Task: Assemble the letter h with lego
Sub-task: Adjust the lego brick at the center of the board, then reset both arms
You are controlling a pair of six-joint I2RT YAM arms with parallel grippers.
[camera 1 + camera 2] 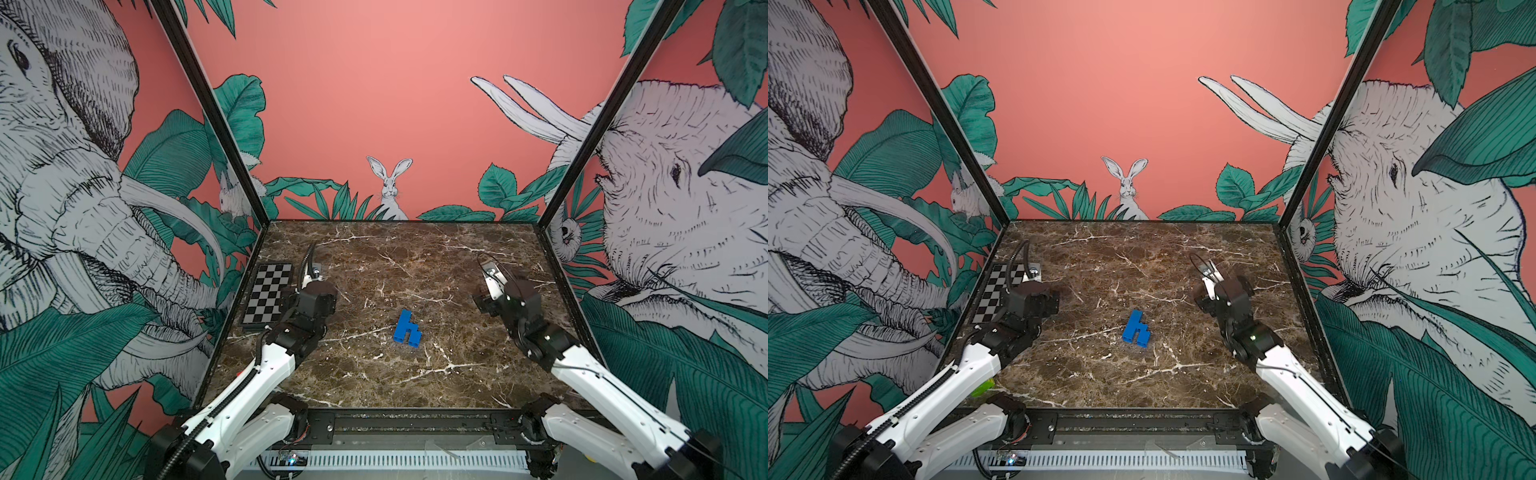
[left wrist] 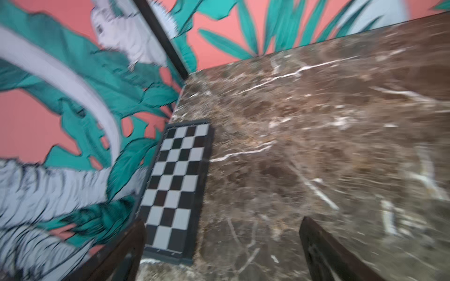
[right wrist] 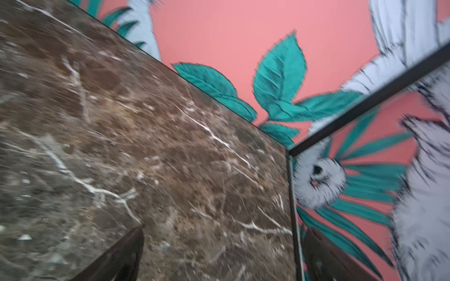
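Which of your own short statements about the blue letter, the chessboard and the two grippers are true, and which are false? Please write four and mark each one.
1. The blue letter h rests on the table, between the two arms. True.
2. The left gripper holds a blue brick. False: its jaws stand open with nothing between them.
3. The chessboard lies at the table's edge on the left arm's side. True.
4. The right gripper touches the blue letter h. False: it is open, empty and well apart from it.
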